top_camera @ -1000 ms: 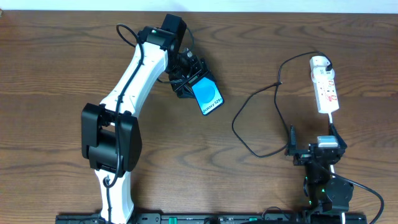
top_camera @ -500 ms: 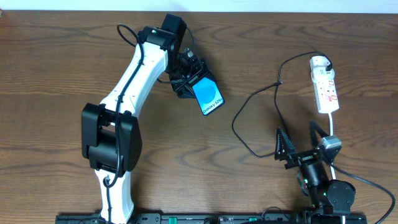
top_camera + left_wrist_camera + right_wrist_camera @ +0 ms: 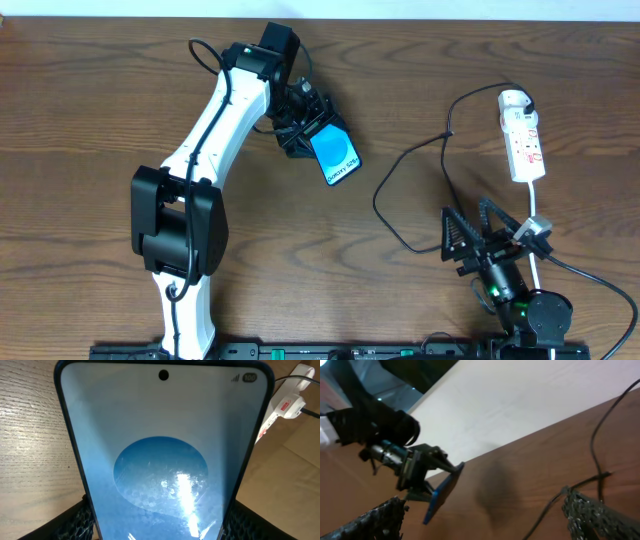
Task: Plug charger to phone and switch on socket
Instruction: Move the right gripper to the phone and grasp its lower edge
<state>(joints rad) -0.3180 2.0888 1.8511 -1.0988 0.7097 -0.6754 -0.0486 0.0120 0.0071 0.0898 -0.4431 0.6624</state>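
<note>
While the left arm (image 3: 215, 130) reaches up from its base at the near edge and bends to the right at its wrist, the left gripper (image 3: 306, 133) is clamped across one short end of the phone (image 3: 337, 160), a finger pressed to each long side. The wide body of the phone sets the jaws well apart. In the right wrist view the phone (image 3: 442, 492) hangs tilted clear of the wooden table (image 3: 80, 100), with a soft shadow on the wood beside it. Its lit blue screen (image 3: 160, 460) fills the left wrist view, and the mesh-padded fingers (image 3: 75, 522) show at the lower corners.

At the near right corner, the right arm (image 3: 520, 300) is folded low over its base. The right gripper (image 3: 472, 228) points toward the far edge and slightly left with its jaws spread as far as they go and nothing between them.

Along the far right lies the socket (image 3: 523, 140), its white cord (image 3: 538, 215) running back toward the right arm. The white plug (image 3: 522, 100) sits in its far end. From there the charger (image 3: 380, 200) arcs left, crosses itself and loops down close to the right gripper; where the connector tip lies cannot be made out. Phone and socket are well apart.
</note>
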